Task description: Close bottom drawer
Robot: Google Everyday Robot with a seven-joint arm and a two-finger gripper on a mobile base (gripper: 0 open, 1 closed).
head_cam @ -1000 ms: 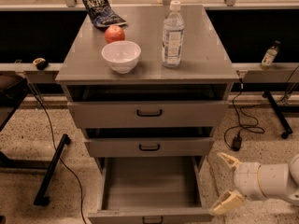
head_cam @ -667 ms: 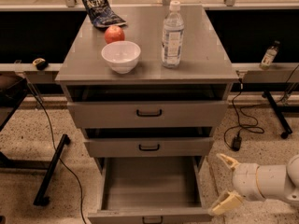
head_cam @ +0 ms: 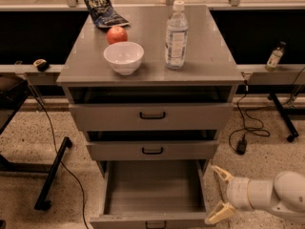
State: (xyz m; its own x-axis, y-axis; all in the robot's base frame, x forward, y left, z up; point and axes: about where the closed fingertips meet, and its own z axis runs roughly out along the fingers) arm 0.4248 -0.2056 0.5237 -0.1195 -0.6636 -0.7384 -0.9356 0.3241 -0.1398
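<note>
The bottom drawer [head_cam: 152, 190] of the grey cabinet is pulled far out, its deep grey box empty, its slim front with a small black handle [head_cam: 156, 224] at the lower edge of the view. My gripper [head_cam: 217, 195] is low at the right, just outside the drawer's right side wall. Its two pale fingers [head_cam: 221, 173] are spread wide apart and hold nothing. The white arm [head_cam: 269, 194] reaches in from the right edge.
The middle drawer [head_cam: 152, 150] and top drawer [head_cam: 152, 115] stick out slightly. On the cabinet top [head_cam: 209, 56] stand a white bowl [head_cam: 123, 57], an apple [head_cam: 116, 34], a water bottle [head_cam: 176, 35] and a snack bag [head_cam: 103, 10]. Cables [head_cam: 240, 128] and a black stand leg [head_cam: 52, 173] lie on the floor.
The gripper and arm have moved down; the gripper stays open beside the drawer's right side. The drawer remains pulled out.
</note>
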